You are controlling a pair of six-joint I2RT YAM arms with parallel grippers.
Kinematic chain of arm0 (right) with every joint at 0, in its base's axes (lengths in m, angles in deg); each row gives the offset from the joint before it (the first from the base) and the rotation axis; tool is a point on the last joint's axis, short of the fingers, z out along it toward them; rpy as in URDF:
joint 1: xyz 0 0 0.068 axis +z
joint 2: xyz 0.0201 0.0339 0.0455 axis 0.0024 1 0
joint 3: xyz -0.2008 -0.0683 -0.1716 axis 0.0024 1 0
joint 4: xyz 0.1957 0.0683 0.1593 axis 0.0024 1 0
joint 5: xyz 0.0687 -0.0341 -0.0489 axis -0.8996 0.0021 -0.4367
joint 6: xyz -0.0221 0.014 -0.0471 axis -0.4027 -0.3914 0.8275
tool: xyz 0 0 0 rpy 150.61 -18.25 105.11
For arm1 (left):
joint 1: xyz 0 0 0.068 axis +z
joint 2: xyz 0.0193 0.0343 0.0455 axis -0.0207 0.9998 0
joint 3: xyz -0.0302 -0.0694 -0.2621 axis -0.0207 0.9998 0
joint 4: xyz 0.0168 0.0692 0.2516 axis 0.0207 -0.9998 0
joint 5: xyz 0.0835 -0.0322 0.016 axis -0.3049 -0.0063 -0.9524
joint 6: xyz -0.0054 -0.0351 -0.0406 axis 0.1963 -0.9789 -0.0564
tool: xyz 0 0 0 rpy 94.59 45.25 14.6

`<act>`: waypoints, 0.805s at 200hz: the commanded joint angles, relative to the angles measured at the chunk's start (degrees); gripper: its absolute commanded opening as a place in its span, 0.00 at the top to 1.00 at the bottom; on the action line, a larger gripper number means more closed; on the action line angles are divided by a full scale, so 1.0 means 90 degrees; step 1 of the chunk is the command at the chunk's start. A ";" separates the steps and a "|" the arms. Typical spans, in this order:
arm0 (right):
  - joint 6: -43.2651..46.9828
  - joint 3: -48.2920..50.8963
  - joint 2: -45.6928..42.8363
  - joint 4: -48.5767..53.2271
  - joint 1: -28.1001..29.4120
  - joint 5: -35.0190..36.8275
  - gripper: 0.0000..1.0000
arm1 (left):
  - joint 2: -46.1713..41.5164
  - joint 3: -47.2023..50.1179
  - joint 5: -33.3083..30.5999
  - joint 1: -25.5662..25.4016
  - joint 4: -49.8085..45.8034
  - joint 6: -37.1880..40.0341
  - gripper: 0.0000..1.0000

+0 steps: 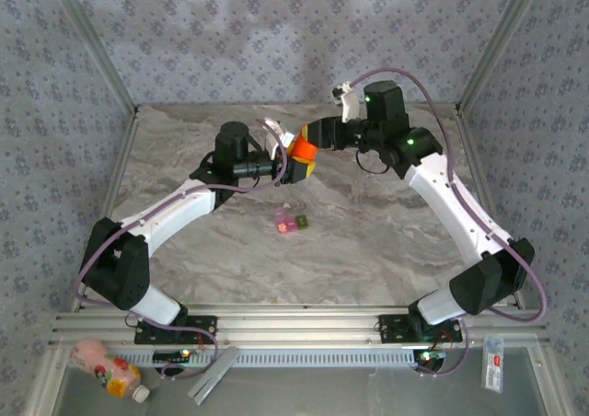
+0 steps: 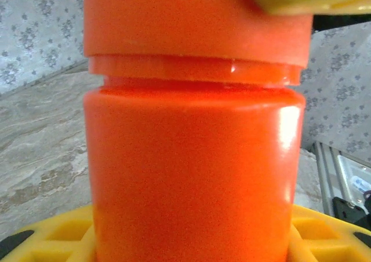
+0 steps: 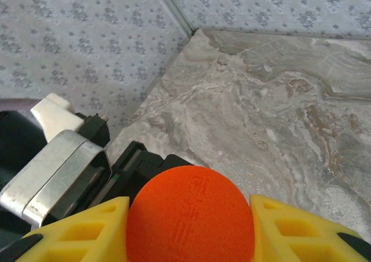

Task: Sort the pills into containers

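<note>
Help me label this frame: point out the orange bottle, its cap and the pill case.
orange bottle (image 2: 191, 181): left wrist view, middle of its body.
cap (image 3: 190, 215): right wrist view, centre of its top.
pill case (image 1: 283, 220): top external view, pink compartment.

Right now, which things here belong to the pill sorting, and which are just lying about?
Part of the job: orange bottle; pink-and-green pill case.
Just lying about: pink drink bottle; grey strip; white packet.
</note>
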 commanded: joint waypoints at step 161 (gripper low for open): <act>-0.1106 -0.0113 0.0142 0.0303 0.0423 0.0859 0.38 | 0.0072 -0.0165 -0.0877 -0.0226 0.0521 0.0375 1.00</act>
